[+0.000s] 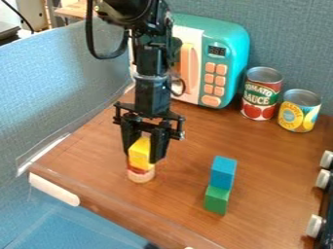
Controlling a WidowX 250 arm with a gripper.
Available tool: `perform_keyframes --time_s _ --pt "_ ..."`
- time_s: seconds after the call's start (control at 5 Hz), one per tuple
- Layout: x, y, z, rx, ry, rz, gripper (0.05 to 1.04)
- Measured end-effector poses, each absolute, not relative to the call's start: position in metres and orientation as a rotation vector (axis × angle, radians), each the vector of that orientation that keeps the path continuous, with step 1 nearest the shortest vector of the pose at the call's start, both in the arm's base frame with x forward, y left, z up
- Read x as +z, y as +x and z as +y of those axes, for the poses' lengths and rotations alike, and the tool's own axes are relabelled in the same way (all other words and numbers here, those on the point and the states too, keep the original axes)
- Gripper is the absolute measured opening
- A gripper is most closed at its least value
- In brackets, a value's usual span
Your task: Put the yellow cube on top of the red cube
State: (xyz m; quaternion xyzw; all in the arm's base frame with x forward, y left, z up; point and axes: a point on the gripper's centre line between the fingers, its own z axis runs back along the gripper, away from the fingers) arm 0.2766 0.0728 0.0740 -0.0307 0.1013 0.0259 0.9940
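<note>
The gripper [145, 151] is clamped on the yellow cube [139, 153], just above a red-and-cream piece [140, 175]; contact there is unclear. From the yellow cube, a blue block [223, 168] sits on a green block [216, 200] at four o'clock, two food cans [262, 95] at two, the toy microwave [229, 48] at one.

Light-blue panel [58, 92] at left; grey-blue panel [292, 44] behind; brown wood-grain tabletop [273, 165].

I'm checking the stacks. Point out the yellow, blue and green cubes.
Yellow cube [139, 158]: camera view, its front face.
Blue cube [222, 179]: camera view, its front face.
Green cube [216, 201]: camera view, its front face.
</note>
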Motion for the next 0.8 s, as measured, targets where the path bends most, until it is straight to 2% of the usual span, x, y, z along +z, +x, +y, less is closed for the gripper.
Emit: perform_keyframes --time_s 0.4,0.8 --pt "0.088 0.287 0.082 0.046 -0.012 0.182 0.581" --pt "0.080 0.283 0.092 0.061 -0.011 0.219 0.581"
